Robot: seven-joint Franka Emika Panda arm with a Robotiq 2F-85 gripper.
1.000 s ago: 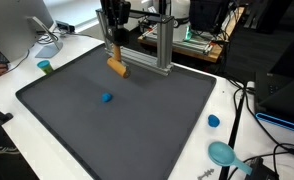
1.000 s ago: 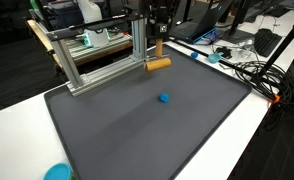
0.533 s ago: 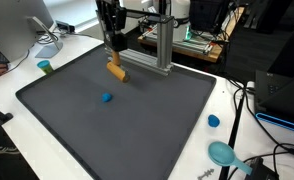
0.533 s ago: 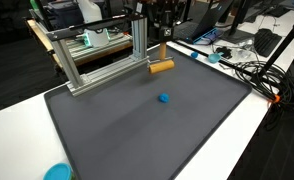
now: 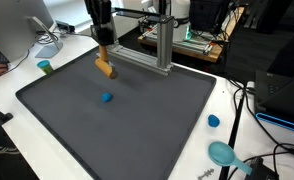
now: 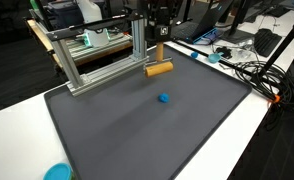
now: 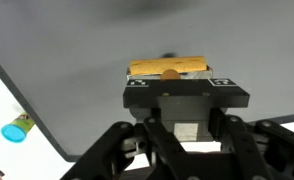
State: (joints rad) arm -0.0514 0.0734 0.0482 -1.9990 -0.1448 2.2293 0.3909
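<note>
Tan cylinder [image 5: 106,70]; blue piece [image 5: 106,98]; dark-grey mat [image 5: 137,125]

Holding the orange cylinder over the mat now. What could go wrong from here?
1. The gripper pinches the orange cylinder only at its middle; it may twist or slip out.
2. The aluminium frame stands close by; a swing toward it could strike it.
3. If dropped, the cylinder could roll toward the blue piece.

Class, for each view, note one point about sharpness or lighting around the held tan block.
Wrist view: the tan block is fairly sharp, the grey mat behind it soft and featureless. Both exterior views: even light, no harsh glare on the mat, the blue piece small but distinct.
</note>
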